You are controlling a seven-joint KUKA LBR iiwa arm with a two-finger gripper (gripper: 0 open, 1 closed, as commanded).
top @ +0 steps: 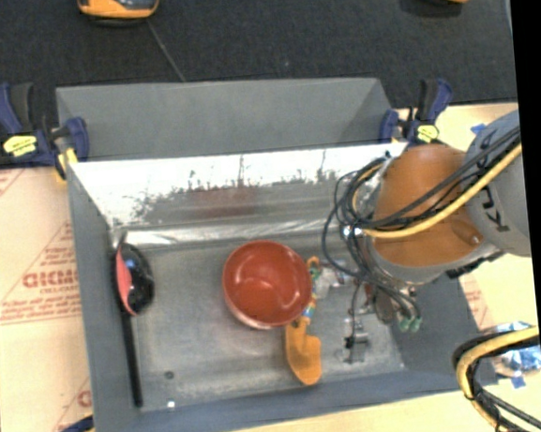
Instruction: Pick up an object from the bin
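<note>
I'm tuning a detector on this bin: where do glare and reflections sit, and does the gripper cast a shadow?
Camera view: a bright glare band runs along the bin's back wall, with a faint reddish smear in it, probably a reflection of the red bowl; the bowl's inside carries a soft highlight; the gripper, dark against the grey floor right of the bowl, throws no clear shadow.

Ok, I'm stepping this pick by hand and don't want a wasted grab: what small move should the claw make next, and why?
Probably a short shift toward the view's left, over the small orange piece. The claw seems to hang above bare bin floor just right of that piece, with nothing under it to grasp; the red bowl beyond looks too broad.
</note>
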